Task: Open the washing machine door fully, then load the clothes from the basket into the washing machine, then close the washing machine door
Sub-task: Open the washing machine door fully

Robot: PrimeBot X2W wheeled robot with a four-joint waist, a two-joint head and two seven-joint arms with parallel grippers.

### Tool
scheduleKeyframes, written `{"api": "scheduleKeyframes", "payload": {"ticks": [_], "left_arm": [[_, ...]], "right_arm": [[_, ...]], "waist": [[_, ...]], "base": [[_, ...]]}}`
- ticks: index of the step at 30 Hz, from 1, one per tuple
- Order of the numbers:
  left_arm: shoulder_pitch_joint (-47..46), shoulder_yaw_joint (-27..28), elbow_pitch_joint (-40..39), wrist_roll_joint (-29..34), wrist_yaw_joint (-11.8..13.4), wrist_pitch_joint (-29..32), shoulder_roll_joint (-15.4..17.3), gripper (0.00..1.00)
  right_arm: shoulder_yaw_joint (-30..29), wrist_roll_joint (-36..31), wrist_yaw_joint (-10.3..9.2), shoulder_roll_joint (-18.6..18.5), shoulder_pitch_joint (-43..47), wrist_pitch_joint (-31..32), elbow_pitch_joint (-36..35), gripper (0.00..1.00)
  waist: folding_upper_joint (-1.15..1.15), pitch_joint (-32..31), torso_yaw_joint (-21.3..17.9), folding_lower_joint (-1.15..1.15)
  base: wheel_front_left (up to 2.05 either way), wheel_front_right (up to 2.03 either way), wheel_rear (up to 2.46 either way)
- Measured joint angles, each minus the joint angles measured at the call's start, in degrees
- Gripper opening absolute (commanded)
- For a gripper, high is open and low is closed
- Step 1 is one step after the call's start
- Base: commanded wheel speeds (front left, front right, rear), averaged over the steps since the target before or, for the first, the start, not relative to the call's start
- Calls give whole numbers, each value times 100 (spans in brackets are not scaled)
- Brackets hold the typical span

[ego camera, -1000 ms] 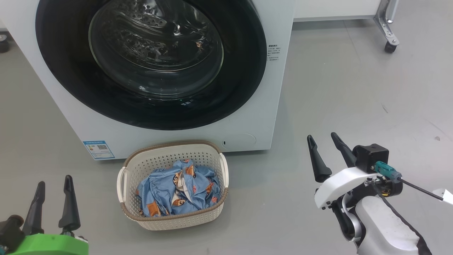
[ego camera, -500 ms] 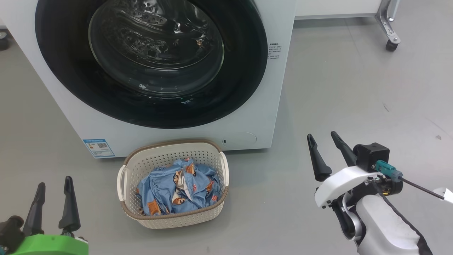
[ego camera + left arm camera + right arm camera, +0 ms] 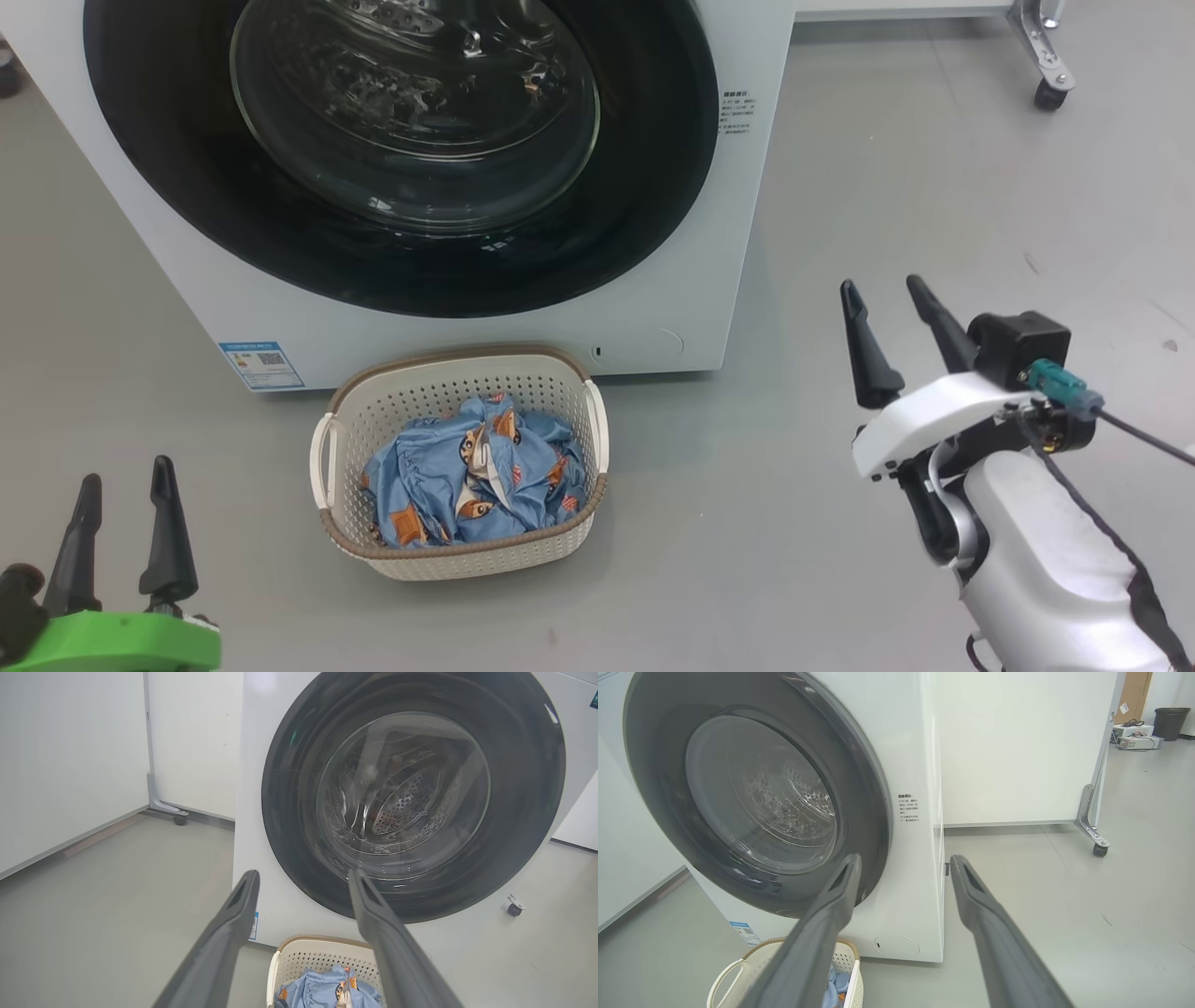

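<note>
The white washing machine point(image 3: 709, 280) stands ahead with its door point(image 3: 644, 187) shut, glossy black rim around a clear glass bowl point(image 3: 411, 103). On the floor in front sits the cream basket point(image 3: 448, 558) holding the light blue printed clothes point(image 3: 471, 471). My left gripper point(image 3: 126, 478) hovers open at the lower left, left of the basket. My right gripper point(image 3: 882, 285) is open to the right of the machine's front corner, above the floor. The left wrist view faces the door point(image 3: 289, 812) over the basket point(image 3: 322, 954). The right wrist view sees the door point(image 3: 658, 788) obliquely.
Grey floor point(image 3: 934, 168) spreads to the right of the machine. A castor wheel point(image 3: 1050, 93) on a metal bracket stands at the far right. White panels point(image 3: 1017, 742) rise behind and beside the machine. A blue label point(image 3: 261, 364) marks the machine's lower left.
The head camera has tilted, shifting the whole picture. My right gripper has risen and moved forward. The left gripper sits at about the same height in view.
</note>
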Motion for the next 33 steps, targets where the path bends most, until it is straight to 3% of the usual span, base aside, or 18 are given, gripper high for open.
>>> {"api": "scheduleKeyframes", "payload": {"ticks": [12, 14, 15, 16, 17, 18, 33], "left_arm": [[-214, 189, -164, 21, 0, 0, 0, 100], [-285, 231, -265, 32, 0, -1, 3, 100], [-338, 229, -288, 32, 0, -1, -1, 100], [-372, 229, -302, 32, 0, -1, 0, 100], [-391, 233, -303, 32, 0, -1, 0, 100], [-398, 233, -301, 32, 0, -1, 0, 100], [-470, 354, -334, 32, 0, -1, -63, 100]], "right_arm": [[-470, 76, -51, -219, -545, -1, -44, 100], [-627, 194, -51, -220, -620, -18, -76, 69], [-678, 230, -51, -234, -659, -18, -77, 42], [-725, 271, -48, -252, -686, -18, -78, 29], [-764, 322, -45, -264, -717, -18, -76, 6], [-787, 353, -44, -281, -758, -18, -73, 0], [-1349, 837, 211, -480, -1495, -16, -155, 0]], "waist": [[0, 295, 166, 0], [0, 348, 201, 0], [0, 372, 221, 0], [0, 398, 241, 0], [0, 425, 260, 0], [0, 453, 279, 0], [0, 905, 592, 0]], "base": [[0, 0, 0], [0, 0, 0], [0, 0, 0], [0, 0, 0], [0, 0, 0], [0, 0, 0], [0, 0, 0]]}}
